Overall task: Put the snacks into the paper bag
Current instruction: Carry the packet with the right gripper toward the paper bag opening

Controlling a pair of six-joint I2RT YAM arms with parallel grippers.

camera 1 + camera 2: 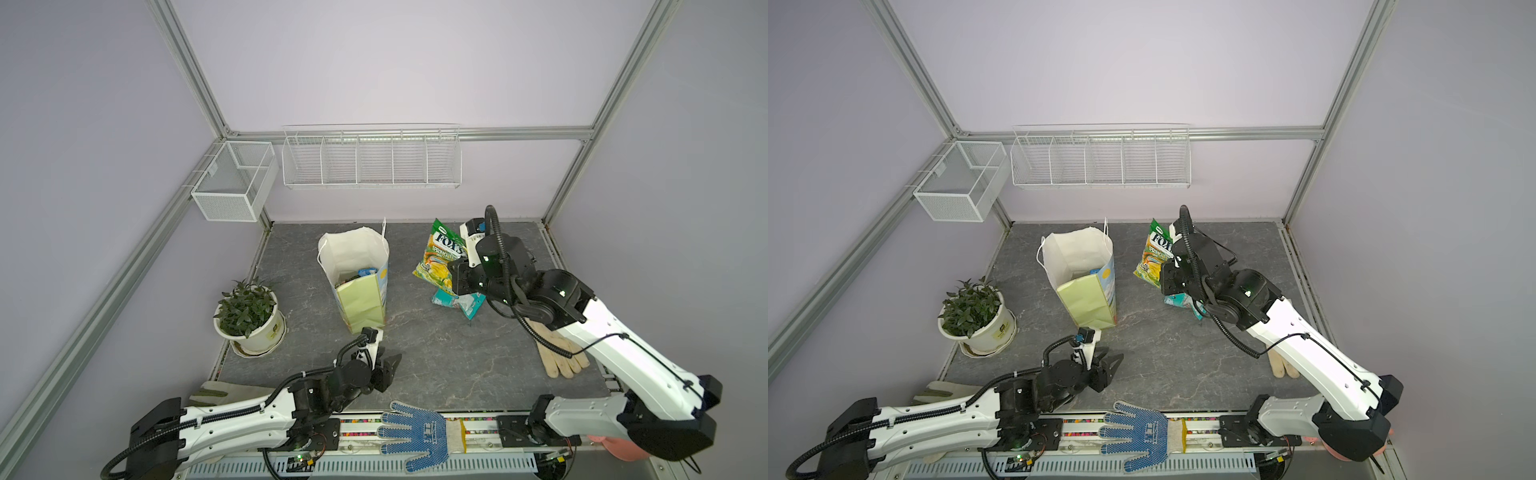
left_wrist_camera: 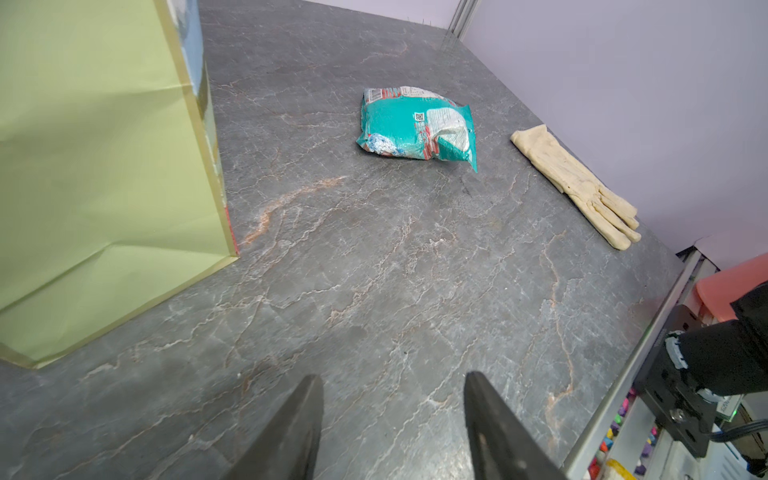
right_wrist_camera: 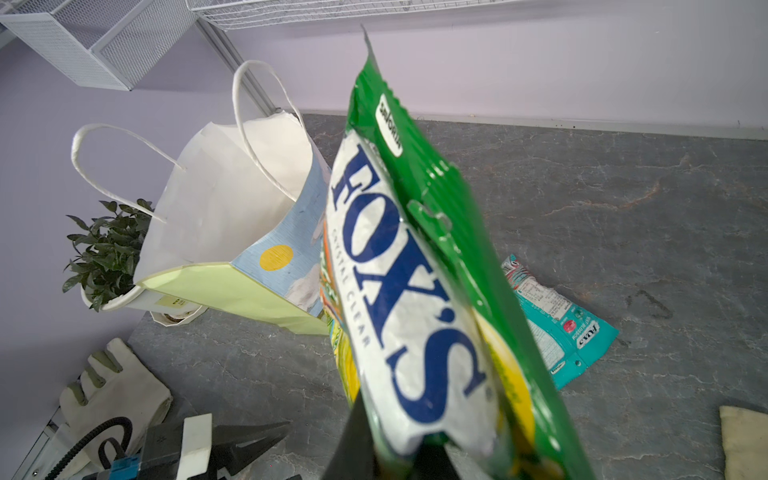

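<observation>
Right gripper (image 1: 451, 266) clamps the green Fox's packet (image 1: 444, 251) aloft, near the upright paper bag (image 1: 360, 305) (some packets already inside). The teal packet (image 1: 457, 301) lies on the table, unpacked. The left gripper (image 2: 392, 376) has its jaws apart, empty.

My left gripper (image 2: 392, 376) hangs low, jaws apart. My right arm is raised, and the right gripper (image 3: 395, 453) seems pinched shut on a green packet (image 3: 415, 291).

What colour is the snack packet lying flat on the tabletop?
The packet is teal with white and red print; the left wrist view shows it best.
</observation>
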